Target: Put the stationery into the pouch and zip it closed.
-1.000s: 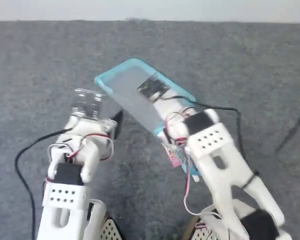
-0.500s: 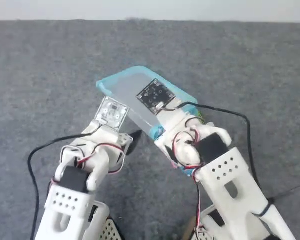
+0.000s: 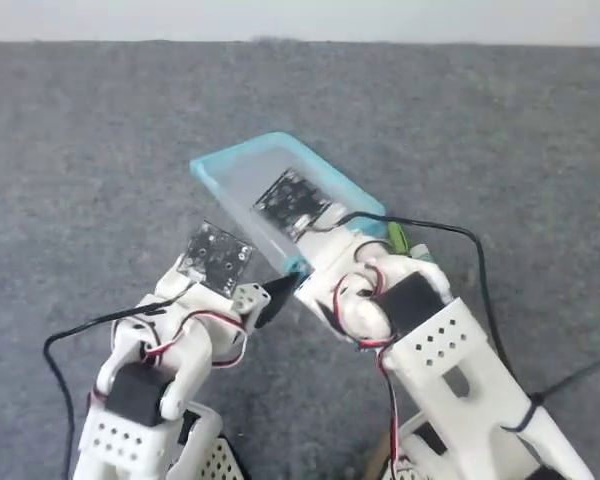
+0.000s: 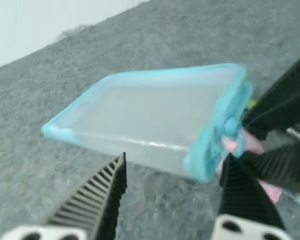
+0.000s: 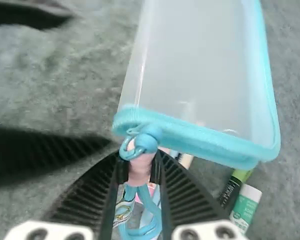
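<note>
While ahead of released left jaws, zip pull of pouch between clenched right jaws.

The translucent, turquoise-edged pouch sits mid-frame over the grey counter; the left gripper holds its ribbed black fingers apart in the foreground.

a grey, felt-like mat covers the table, its surface rough and speckled. along its far edge runs a plain pale wall, and the two meet in a straight line. dark shadows lie on the mat.
</note>
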Robot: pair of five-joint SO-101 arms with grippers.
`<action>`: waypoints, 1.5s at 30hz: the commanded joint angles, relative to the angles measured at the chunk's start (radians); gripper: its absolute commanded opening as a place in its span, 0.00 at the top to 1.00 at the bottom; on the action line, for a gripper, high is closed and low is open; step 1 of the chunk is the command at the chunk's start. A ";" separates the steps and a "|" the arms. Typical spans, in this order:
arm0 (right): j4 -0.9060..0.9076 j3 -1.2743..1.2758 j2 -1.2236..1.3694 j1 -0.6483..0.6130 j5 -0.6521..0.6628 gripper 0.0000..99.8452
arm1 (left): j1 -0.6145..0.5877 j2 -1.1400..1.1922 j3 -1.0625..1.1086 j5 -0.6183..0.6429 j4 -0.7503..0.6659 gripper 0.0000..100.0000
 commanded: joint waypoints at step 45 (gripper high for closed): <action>0.036 0.048 -0.047 0.166 0.121 0.99 | -0.230 0.351 0.039 -0.041 -0.394 0.73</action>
